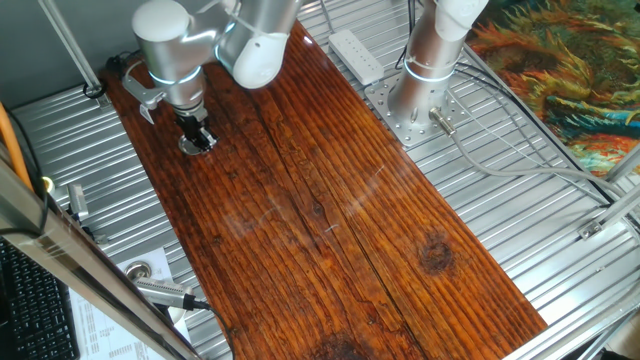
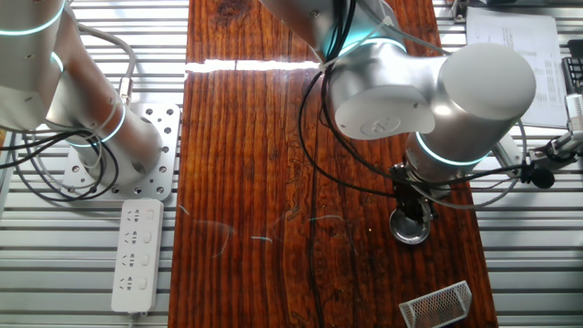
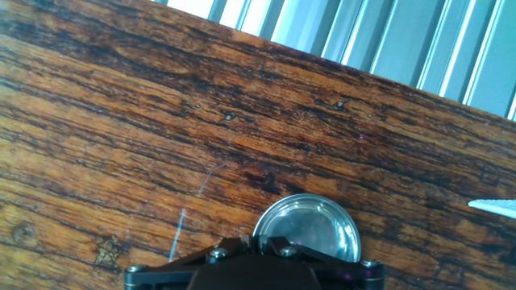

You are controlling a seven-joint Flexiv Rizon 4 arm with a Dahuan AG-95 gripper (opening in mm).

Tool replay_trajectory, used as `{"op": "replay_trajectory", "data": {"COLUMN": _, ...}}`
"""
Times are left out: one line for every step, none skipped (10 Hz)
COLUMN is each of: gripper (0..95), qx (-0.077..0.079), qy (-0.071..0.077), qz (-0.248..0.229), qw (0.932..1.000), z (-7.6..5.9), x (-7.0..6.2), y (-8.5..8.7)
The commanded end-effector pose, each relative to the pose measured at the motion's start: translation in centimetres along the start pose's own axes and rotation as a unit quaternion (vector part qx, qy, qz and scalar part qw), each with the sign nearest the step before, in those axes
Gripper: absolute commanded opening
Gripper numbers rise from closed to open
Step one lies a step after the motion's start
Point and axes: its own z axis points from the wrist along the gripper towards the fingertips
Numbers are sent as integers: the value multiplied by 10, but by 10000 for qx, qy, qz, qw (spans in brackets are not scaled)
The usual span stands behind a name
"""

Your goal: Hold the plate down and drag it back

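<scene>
The plate (image 1: 197, 146) is a small round metal disc with a shiny rim, lying on the wooden board near its far left end. It also shows in the other fixed view (image 2: 410, 229) and in the hand view (image 3: 313, 225) at the bottom edge. My gripper (image 1: 197, 134) stands upright over the plate with its tip down on it, jaws together with only a thin slit between them. In the other fixed view the gripper (image 2: 412, 212) comes down onto the plate's upper part. In the hand view the gripper (image 3: 260, 243) covers the plate's near rim.
The wooden board (image 1: 330, 210) lies on a ribbed metal table. A small silver mesh holder lies close to the plate, its tip also in the hand view (image 3: 493, 207). A second arm's base (image 1: 420, 95) and a power strip (image 1: 357, 55) stand beside the board.
</scene>
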Motion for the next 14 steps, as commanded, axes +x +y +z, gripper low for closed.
{"op": "replay_trajectory", "data": {"gripper": 0, "qx": 8, "qy": 3, "qz": 14, "qw": 10000, "z": 0, "x": 0, "y": 3}}
{"op": "replay_trajectory", "data": {"gripper": 0, "qx": 4, "qy": 3, "qz": 13, "qw": 10000, "z": 0, "x": 0, "y": 4}}
{"op": "replay_trajectory", "data": {"gripper": 0, "qx": 4, "qy": -2, "qz": 10, "qw": 10000, "z": 0, "x": 0, "y": 7}}
{"op": "replay_trajectory", "data": {"gripper": 0, "qx": 13, "qy": -5, "qz": 29, "qw": 10000, "z": 0, "x": 0, "y": 10}}
{"op": "replay_trajectory", "data": {"gripper": 0, "qx": 21, "qy": -5, "qz": 29, "qw": 10000, "z": 0, "x": 0, "y": 11}}
{"op": "replay_trajectory", "data": {"gripper": 0, "qx": 13, "qy": -6, "qz": 34, "qw": 10000, "z": -1, "x": 0, "y": 14}}
{"op": "replay_trajectory", "data": {"gripper": 0, "qx": 17, "qy": -6, "qz": 34, "qw": 10000, "z": -1, "x": 0, "y": 15}}
{"op": "replay_trajectory", "data": {"gripper": 0, "qx": 16, "qy": -7, "qz": 42, "qw": 10000, "z": -1, "x": 0, "y": 18}}
{"op": "replay_trajectory", "data": {"gripper": 0, "qx": 24, "qy": -5, "qz": 48, "qw": 10000, "z": -1, "x": 0, "y": 20}}
{"op": "replay_trajectory", "data": {"gripper": 0, "qx": 21, "qy": -7, "qz": 48, "qw": 10000, "z": -1, "x": 0, "y": 21}}
{"op": "replay_trajectory", "data": {"gripper": 0, "qx": 5, "qy": -13, "qz": 60, "qw": 10000, "z": -2, "x": 0, "y": 22}}
{"op": "replay_trajectory", "data": {"gripper": 0, "qx": 8, "qy": -19, "qz": 74, "qw": 10000, "z": -2, "x": 1, "y": 24}}
{"op": "replay_trajectory", "data": {"gripper": 0, "qx": 13, "qy": -26, "qz": 78, "qw": 10000, "z": -2, "x": 1, "y": 25}}
{"op": "replay_trajectory", "data": {"gripper": 0, "qx": 10, "qy": -27, "qz": 81, "qw": 10000, "z": -3, "x": 1, "y": 26}}
